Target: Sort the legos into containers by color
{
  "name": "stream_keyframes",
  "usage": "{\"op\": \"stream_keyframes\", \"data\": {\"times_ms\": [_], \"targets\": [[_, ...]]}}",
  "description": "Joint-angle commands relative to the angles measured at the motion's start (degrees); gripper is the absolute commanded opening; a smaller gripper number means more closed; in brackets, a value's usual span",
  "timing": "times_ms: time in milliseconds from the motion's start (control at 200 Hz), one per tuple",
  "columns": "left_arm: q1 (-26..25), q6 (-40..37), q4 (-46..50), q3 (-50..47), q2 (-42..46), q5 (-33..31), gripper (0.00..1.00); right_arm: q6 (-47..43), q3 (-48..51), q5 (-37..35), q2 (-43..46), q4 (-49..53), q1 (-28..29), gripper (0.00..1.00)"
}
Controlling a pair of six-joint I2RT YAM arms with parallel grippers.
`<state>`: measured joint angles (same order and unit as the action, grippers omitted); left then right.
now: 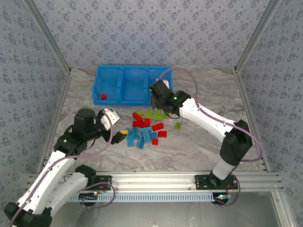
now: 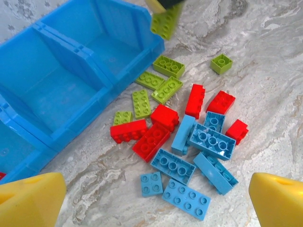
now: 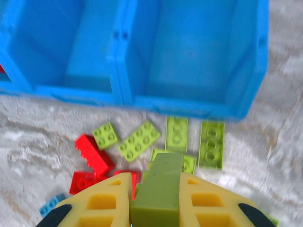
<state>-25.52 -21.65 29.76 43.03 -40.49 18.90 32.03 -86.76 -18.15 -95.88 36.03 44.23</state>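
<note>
we count one red brick (image 1: 103, 97) in the blue bin (image 1: 122, 84); the pile (image 1: 144, 128) beside it is unsorted. our right gripper (image 3: 156, 201) pinches a green brick (image 3: 162, 182); our left gripper (image 2: 152, 201) is spread wide, empty.

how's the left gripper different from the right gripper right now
The left gripper is open, with nothing between its fingers; the right gripper is shut on a yellow-green brick. The left gripper faces the light-blue bricks on the table; the right gripper is near the front wall of the bin. Both have yellow fingers.
</note>
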Motion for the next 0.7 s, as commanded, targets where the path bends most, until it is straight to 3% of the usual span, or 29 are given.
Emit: {"op": "stream_keyframes", "data": {"times_ms": [0,170,330,560,695], "targets": [[-0.1,-1.0,-3.3,-1.0,0.4,1.3,0.99,-7.6,-7.0,-1.0,-5.9,0.0,-3.9,0.1],[-0.1,-1.1,-2.7,-1.0,-0.9,0.7,0.99,-8.6,-21.7,3.3,-20.1,2.4,-9.0,0.1],[-0.1,-1.2,-3.7,-2.0,-0.6,-0.5,0.99,-9.4,-29.7,5.8,-28.5,1.4,-11.9,0.15],[-0.1,-1.2,-3.8,-2.0,-0.9,-0.8,0.99,-9.4,-32.4,11.6,-29.4,1.9,-13.5,0.34],[-0.1,-1.2,-4.0,-2.1,-1.2,-1.1,0.99,-9.8,-32.0,11.9,-26.5,3.8,-13.1,0.39]]}}
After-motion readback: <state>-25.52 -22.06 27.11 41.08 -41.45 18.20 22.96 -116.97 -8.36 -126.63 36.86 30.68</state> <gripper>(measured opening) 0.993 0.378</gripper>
